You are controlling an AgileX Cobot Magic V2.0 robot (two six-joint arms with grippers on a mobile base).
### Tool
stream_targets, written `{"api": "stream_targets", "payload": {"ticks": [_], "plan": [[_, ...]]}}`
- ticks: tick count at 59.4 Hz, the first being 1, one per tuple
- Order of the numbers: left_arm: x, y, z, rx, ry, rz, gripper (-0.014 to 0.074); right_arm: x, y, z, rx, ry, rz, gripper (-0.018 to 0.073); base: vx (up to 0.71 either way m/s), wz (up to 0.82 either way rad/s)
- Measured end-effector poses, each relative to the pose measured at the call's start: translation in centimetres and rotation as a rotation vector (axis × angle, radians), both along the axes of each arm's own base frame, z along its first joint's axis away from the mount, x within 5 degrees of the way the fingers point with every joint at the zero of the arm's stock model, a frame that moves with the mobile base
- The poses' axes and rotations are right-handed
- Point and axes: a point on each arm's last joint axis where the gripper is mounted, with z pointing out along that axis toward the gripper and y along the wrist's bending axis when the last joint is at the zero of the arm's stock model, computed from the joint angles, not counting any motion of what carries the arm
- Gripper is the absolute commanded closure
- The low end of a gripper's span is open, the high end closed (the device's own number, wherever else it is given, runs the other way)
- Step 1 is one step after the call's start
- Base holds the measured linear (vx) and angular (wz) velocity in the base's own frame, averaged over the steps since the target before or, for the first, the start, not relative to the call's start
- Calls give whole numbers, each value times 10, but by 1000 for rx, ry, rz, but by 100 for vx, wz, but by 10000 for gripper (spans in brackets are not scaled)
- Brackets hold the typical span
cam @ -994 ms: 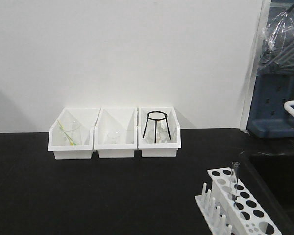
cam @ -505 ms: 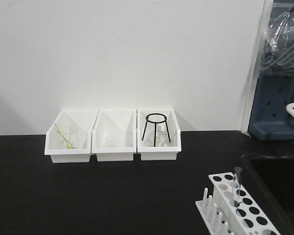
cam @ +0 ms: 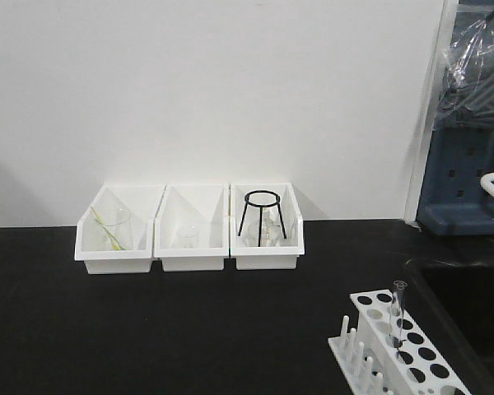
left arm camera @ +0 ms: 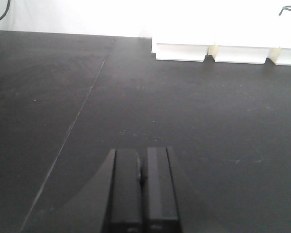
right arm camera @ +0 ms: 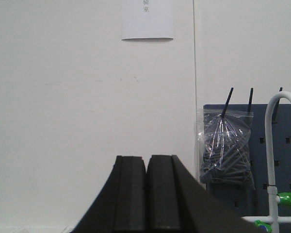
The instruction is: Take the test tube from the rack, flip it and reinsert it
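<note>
The white rack [cam: 412,350] stands on the black bench at the front right of the front view, with two rows of round holes and a row of pegs [cam: 358,358] on its left side. A clear glass test tube [cam: 397,313] stands upright in one hole. Neither gripper shows in the front view. My left gripper [left arm camera: 142,155] is shut and empty, low over the black bench, far from the rack. My right gripper [right arm camera: 146,160] is shut and empty, raised and facing the white wall.
Three white open-front bins [cam: 189,229] stand at the back by the wall; the right one holds a black tripod stand [cam: 262,216], the left one a glass beaker [cam: 111,228]. A sink recess [cam: 469,296] lies right of the rack. A blue pegboard with a bag [right arm camera: 225,150] and a white tap [right arm camera: 276,155] are on the right.
The front view shifted slightly between one second ago and half a second ago, so the bins and rack sit lower. The tube and rack have not moved on the bench.
</note>
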Motion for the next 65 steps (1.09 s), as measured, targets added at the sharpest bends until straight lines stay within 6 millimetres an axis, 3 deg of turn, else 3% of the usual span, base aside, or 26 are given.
{"api": "stream_targets", "payload": {"ticks": [9, 12, 21, 28, 35, 45, 51, 60, 65], "plan": [[0, 0, 0, 0, 0, 0, 603, 60, 1, 9, 3, 163, 0, 567, 0, 0], [0, 0, 0, 0, 0, 0, 603, 80, 1, 3, 5, 226, 1, 566, 0, 0], [0, 0, 0, 0, 0, 0, 603, 114, 2, -17, 4, 321, 5, 547, 0, 0], [0, 0, 0, 0, 0, 0, 603, 125, 3, -24, 3, 340, 8, 490, 0, 0], [0, 0, 0, 0, 0, 0, 603, 128, 3, -27, 3, 348, 9, 377, 0, 0], [0, 0, 0, 0, 0, 0, 603, 128, 3, -26, 3, 344, 10, 92, 0, 0], [0, 0, 0, 0, 0, 0, 603, 128, 3, -26, 3, 342, 10, -22, 0, 0], [0, 0, 0, 0, 0, 0, 603, 134, 4, -26, 20, 299, 28, -47, 0, 0], [0, 0, 0, 0, 0, 0, 603, 144, 7, -40, -4, 299, 52, -30, 0, 0]]}}
